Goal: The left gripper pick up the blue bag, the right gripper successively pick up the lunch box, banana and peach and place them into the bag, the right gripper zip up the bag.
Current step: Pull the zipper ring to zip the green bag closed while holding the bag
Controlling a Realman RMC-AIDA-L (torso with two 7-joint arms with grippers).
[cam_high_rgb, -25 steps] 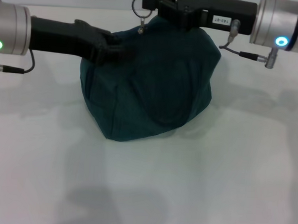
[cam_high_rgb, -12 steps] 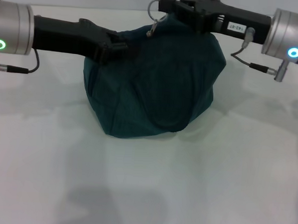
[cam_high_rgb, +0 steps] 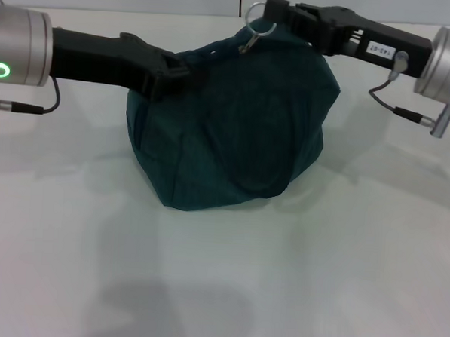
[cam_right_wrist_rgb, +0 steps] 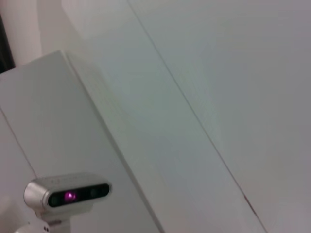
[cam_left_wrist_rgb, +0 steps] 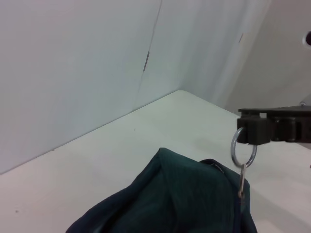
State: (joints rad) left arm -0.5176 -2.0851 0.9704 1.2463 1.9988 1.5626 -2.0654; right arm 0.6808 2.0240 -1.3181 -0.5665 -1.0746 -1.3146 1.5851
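Starting at your left, the left gripper (cam_high_rgb: 173, 71) reaches in from the side and meets the upper left shoulder of the bag (cam_high_rgb: 234, 131); its fingers are pinched closed on a fold of the fabric there. The bag sits on the white worktop (cam_high_rgb: 280, 277) a little left of centre, a dark teal, rounded heap, bulging and closed over, so you cannot see what lies inside. At its top, toward the back, a metal ring (cam_high_rgb: 257, 19) stands above the fabric, with a short zipper pull (cam_high_rgb: 247, 43) hanging from it down to the bag. The right gripper (cam_high_rgb: 273, 8) comes in from your right, just above the bag's top edge, and its fingers are clamped on that ring. The left wrist view confirms it: the ring (cam_left_wrist_rgb: 243, 148) hangs from the dark tip of the right gripper (cam_left_wrist_rgb: 255, 130), the pull dropping to the bag's peak (cam_left_wrist_rgb: 184, 194). The right wrist view shows only pale wall panels and a small camera unit (cam_right_wrist_rgb: 68, 194) with a purple light.
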